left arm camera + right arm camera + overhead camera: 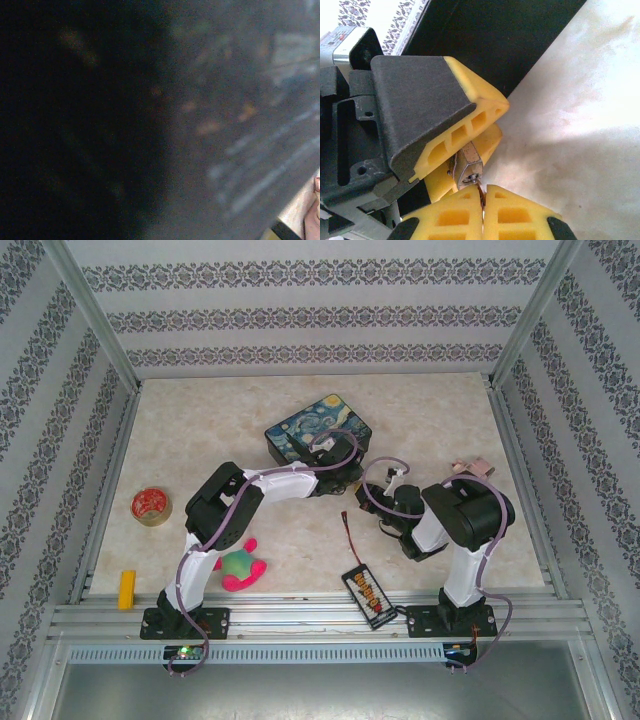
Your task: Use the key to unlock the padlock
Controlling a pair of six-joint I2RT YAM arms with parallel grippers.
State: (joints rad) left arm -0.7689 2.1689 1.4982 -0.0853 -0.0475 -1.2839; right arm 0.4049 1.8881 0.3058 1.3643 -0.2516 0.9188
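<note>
Pinching its two yellow pads tight together at the bottom of the right wrist view, the right gripper [484, 197] is closed on a thin dark sliver that pokes out from the seam. I take that sliver to be the key [480, 188], though so little of it shows that its shape cannot be made out. Gripping it with only the tip free is, I judge, what lets the arm steer that tip toward a keyhole.

Just beyond the tip, touching it or very nearly so, sits the padlock [468, 166], a small metal body with one end turned toward the key. It is clamped between the yellow fingers of the left gripper [491, 131], which reaches in from the upper left and is closed on it. That hold seems meant to keep the padlock clear of the bench [580, 130] and braced, so the key meets a steady target and a twist will not spin the body. Whether the key has entered the keyhole I cannot tell.

Behind both grippers stands the dark side of the tin box [510, 40]. From above, the two arms meet just in front of it, near the middle of the bench.
</note>
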